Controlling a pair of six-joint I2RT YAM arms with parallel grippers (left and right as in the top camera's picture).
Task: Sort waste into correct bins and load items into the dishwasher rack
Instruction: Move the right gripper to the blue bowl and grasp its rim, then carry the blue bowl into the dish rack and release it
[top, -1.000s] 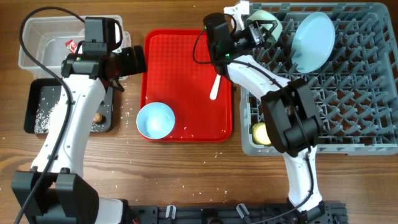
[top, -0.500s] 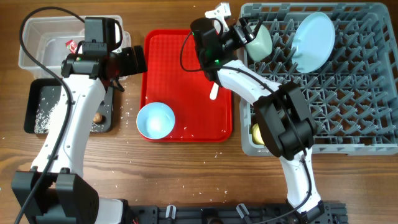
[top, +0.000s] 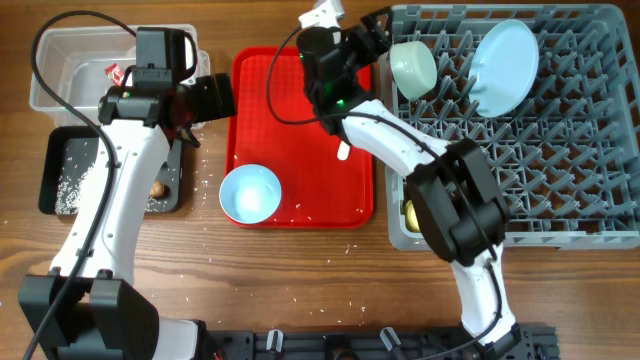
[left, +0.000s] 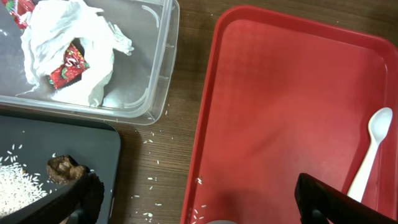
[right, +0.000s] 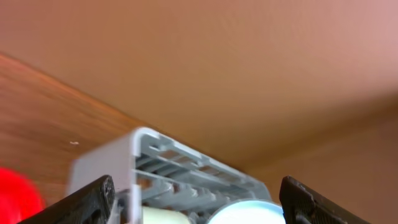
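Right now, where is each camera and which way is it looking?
Overhead: above the table, looking down at the red tray, dishwasher rack and both arms.
Left wrist: low, looking down at the clear tub, black tray and spoon; own fingers at the bottom.
Right wrist: tilted up towards a wall, catching the rack's corner; own fingers at the bottom.
Shared: overhead and left wrist both show the spoon.

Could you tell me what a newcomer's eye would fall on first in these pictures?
The bright red tray in the middle stands out first, a pale blue bowl at its near-left corner. Right of it, the grey rack holds a tilted plate and a second bowl along its far side.
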